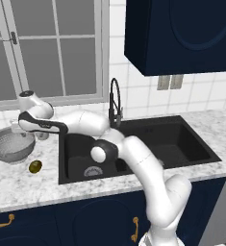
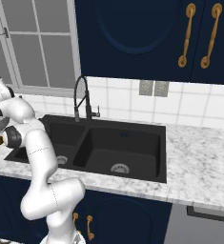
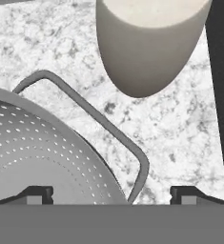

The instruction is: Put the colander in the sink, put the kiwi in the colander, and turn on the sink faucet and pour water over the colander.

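One grab to nail: gripper [image 3: 111, 194] jaws wide apart over the round perforated silver metal colander [image 1: 11, 145].
I'd straddle its wire side handle [image 3: 92, 119], clearing the beige bottle [image 3: 149, 43] on the marble counter [image 3: 180, 133].

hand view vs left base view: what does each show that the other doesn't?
Hand view alone: the colander's wire handle up close, between the open pincer's tips, and a beige bottle beside it. Left base view alone: the kiwi, the faucet, the window. Both: the colander on the marble counter.
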